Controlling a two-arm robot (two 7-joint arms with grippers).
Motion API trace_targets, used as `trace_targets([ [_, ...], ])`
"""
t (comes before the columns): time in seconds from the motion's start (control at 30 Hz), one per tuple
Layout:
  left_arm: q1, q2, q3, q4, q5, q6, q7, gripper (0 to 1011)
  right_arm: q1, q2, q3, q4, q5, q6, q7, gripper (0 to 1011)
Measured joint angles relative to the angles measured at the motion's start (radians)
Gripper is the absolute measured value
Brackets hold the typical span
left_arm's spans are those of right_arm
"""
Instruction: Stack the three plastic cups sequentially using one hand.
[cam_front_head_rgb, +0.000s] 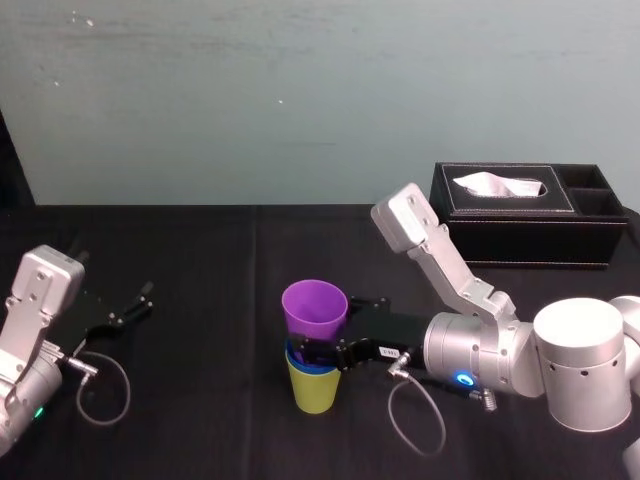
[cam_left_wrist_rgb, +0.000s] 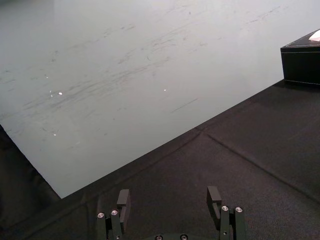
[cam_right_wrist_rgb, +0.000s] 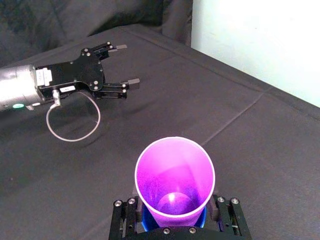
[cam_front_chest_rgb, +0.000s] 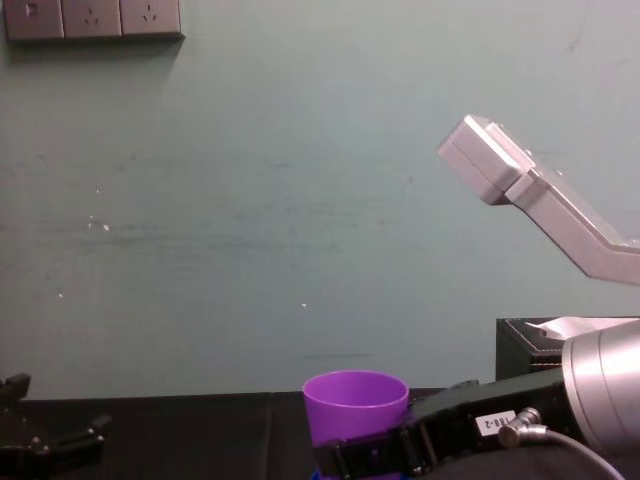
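- Right gripper (cam_front_head_rgb: 322, 335) opening around purple cup (cam_front_head_rgb: 315, 305), directly above yellow-green cup (cam_front_head_rgb: 313, 390).
- Blue cup (cam_front_head_rgb: 293, 357) nested in yellow-green cup.
- Left gripper (cam_front_head_rgb: 140, 302) idle, fingers spread, well left of yellow-green cup.

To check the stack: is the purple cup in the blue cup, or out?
In. The purple cup sits with its base inside the blue cup, the right gripper opening around it. Fully seated: cannot tell.
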Motion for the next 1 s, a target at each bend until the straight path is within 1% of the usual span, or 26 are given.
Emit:
trace_targets([
  [0.07,0.000,0.000,0.000,0.000,0.000,0.000,0.000,1000,0.000,0.000,0.001,-0.001,0.000,0.000,0.000,726],
  [0.1,0.000,0.000,0.000,0.000,0.000,0.000,0.000,1000,0.000,0.000,0.001,-0.001,0.000,0.001,0.000,761],
  [0.23,0.000,0.000,0.000,0.000,0.000,0.000,0.000,1000,-0.001,-0.001,0.002,-0.001,-0.001,0.002,0.000,821],
  [0.27,0.000,0.000,0.000,0.000,0.000,0.000,0.000,1000,-0.001,-0.001,0.002,-0.001,-0.001,0.002,0.000,875],
  [0.47,0.000,0.000,0.000,0.000,0.000,0.000,0.000,1000,-0.001,-0.001,0.003,-0.002,-0.001,0.003,0.000,1003],
  [0.63,0.000,0.000,0.000,0.000,0.000,0.000,0.000,1000,-0.002,-0.001,0.003,-0.003,-0.001,0.004,0.000,1002],
  [0.73,0.000,0.000,0.000,0.000,0.000,0.000,0.000,1000,-0.005,0.004,0.003,-0.009,-0.001,-0.013,0.005,1003],
  [0.83,0.000,0.000,0.000,0.000,0.000,0.000,0.000,1000,-0.017,0.010,0.007,-0.026,-0.004,-0.046,0.002,1003],
  [0.93,0.000,0.000,0.000,0.000,0.000,0.000,0.000,1000,-0.044,0.011,0.031,-0.050,-0.006,-0.091,-0.025,1003],
  [0.97,0.000,0.000,0.000,0.000,0.000,0.000,0.000,1000,-0.044,0.011,0.031,-0.050,-0.006,-0.091,-0.025,1003],
  [1.0,0.000,0.000,0.000,0.000,0.000,0.000,0.000,1000,-0.056,0.010,0.044,-0.059,-0.006,-0.107,-0.040,1003],
])
